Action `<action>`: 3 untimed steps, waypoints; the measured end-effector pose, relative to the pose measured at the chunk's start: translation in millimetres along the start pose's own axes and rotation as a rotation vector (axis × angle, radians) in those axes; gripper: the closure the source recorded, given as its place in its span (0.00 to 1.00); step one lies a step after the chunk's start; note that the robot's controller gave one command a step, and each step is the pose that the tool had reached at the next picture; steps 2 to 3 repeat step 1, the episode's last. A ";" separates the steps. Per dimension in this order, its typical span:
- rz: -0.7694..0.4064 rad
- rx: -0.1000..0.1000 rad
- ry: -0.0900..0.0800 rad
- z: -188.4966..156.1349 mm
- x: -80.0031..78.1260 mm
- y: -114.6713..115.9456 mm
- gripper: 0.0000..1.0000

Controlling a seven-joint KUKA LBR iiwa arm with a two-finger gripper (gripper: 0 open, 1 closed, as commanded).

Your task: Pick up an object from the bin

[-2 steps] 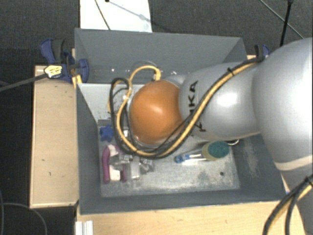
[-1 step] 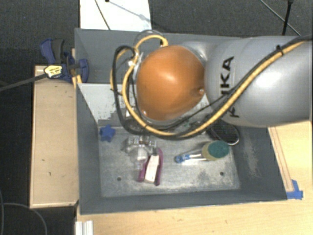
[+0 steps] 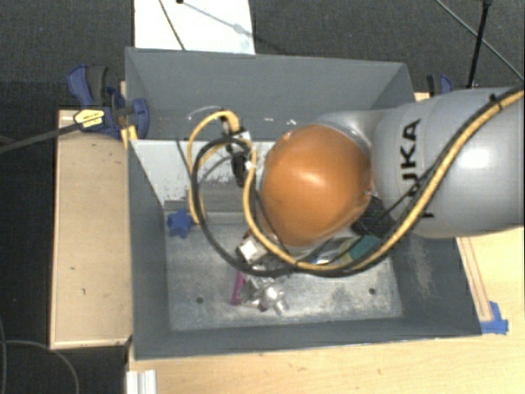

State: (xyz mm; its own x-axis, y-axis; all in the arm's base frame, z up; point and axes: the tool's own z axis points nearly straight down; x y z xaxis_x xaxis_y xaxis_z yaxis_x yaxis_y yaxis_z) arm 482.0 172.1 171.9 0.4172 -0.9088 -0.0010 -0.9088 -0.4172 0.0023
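Note:
My gripper (image 3: 267, 295) pokes out from under the orange dome, low over the bin's floor near the front middle. A small purple, stick-like thing (image 3: 238, 288) lies on the floor just to the left of the gripper, close to it or touching it; I cannot tell which. A small blue block (image 3: 178, 223) rests at the foot of the bin's left wall, well apart from the gripper.
The arm and its orange dome cover the middle and right of the bin, with yellow and black cables looping down at the left of the dome. A dark green thing (image 3: 362, 250) shows partly beneath the arm at the right.

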 end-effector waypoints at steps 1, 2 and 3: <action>-0.006 0.007 0.000 -34.7 -4.6 -12.3 1.00; -0.006 0.007 0.000 -34.7 -4.6 -12.3 1.00; -0.006 0.007 0.000 -34.7 -4.6 -12.3 1.00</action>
